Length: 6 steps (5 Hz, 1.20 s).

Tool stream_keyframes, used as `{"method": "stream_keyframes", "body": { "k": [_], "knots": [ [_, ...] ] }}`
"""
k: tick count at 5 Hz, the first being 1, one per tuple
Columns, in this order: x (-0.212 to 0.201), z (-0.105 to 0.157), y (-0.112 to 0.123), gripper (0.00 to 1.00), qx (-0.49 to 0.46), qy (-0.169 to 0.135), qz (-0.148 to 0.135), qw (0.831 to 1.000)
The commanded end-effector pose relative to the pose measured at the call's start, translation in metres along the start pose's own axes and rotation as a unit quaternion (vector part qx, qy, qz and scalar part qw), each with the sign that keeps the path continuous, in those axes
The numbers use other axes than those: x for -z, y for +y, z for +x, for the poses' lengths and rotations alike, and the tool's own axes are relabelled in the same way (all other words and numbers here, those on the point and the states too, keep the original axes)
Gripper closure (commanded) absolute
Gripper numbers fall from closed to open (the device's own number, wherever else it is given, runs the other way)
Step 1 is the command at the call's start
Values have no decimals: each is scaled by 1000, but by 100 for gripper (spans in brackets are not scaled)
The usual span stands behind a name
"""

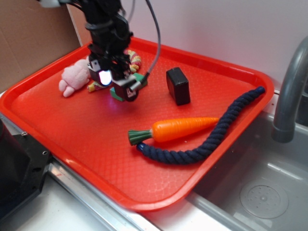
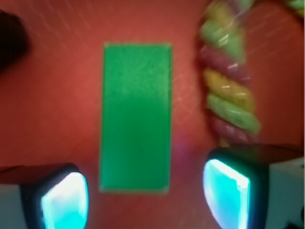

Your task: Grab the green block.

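While I hang at the upper left of the red tray (image 1: 57,125), my gripper (image 2: 145,200) stands spread wide, holding nothing. Between my fingertips (image 2: 64,202), mid-frame in the wrist view, lies the green block (image 2: 136,117), flat, beside a multicoloured rope (image 2: 228,90).

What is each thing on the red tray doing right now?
Black robot pincer: open, straddling the block.
Flat matte green rectangular block: lying flat, ungrasped.
Black square block: standing on edge.
Orange plastic carrot: lying down.
Navy twisted rope: stretched out, curved.
Pink plush toy: lying.
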<state>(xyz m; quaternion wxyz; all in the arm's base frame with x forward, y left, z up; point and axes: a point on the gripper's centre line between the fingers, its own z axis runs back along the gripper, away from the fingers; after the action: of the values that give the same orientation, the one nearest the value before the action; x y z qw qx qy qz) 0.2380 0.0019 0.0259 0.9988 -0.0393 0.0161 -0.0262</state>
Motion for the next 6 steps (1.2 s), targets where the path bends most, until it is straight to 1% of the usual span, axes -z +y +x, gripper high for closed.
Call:
{"method": "stream_keyframes", "body": {
  "k": [1,2,3,4,5,6],
  "knots": [
    [19,13,-9,0,5,19,44,999],
    [23,19,-13,0,11,27,49,998],
    [18,18,-17,0,15,27,54,998],
    [-8,1,-33,0,42,-8,48,998],
    [-30,-16,-38,0,53,-39,41,997],
    [-31,-20,-30,0,42,-38,31,998]
  ]
}}
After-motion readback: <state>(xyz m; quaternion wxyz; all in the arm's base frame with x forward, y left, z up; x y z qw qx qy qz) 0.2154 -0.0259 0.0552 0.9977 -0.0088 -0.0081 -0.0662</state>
